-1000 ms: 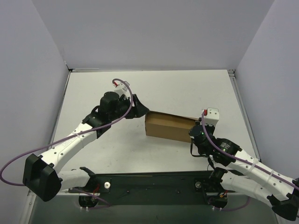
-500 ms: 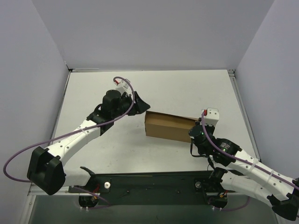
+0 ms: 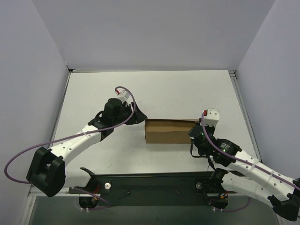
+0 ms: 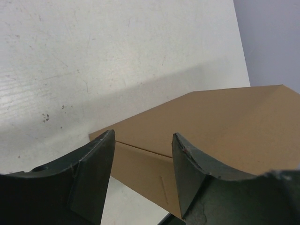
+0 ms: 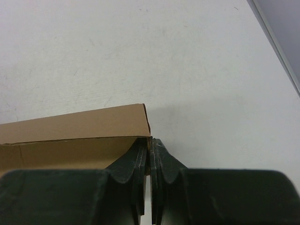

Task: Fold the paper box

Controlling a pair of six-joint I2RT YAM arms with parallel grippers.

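The paper box (image 3: 168, 131) is a shallow brown cardboard box held up above mid-table, its long side level across the top view. My left gripper (image 3: 141, 117) sits at the box's left end. In the left wrist view the left gripper (image 4: 142, 140) stands open, and the box's corner (image 4: 140, 154) shows between and just beyond its fingers. My right gripper (image 3: 196, 128) is at the box's right end. In the right wrist view the right gripper (image 5: 150, 143) is shut on the thin right side wall of the box (image 5: 75, 124).
Grey walls close in the white table (image 3: 187, 93) at the back and on both sides. A black base plate (image 3: 150, 183) runs along the near edge between the arm bases. A purple cable (image 3: 126, 101) loops over the left arm.
The box's left end has sunk toward the table, so the box now is level instead of slanted. My left gripper moved down with it and its jaws narrowed. The right gripper kept its grip.
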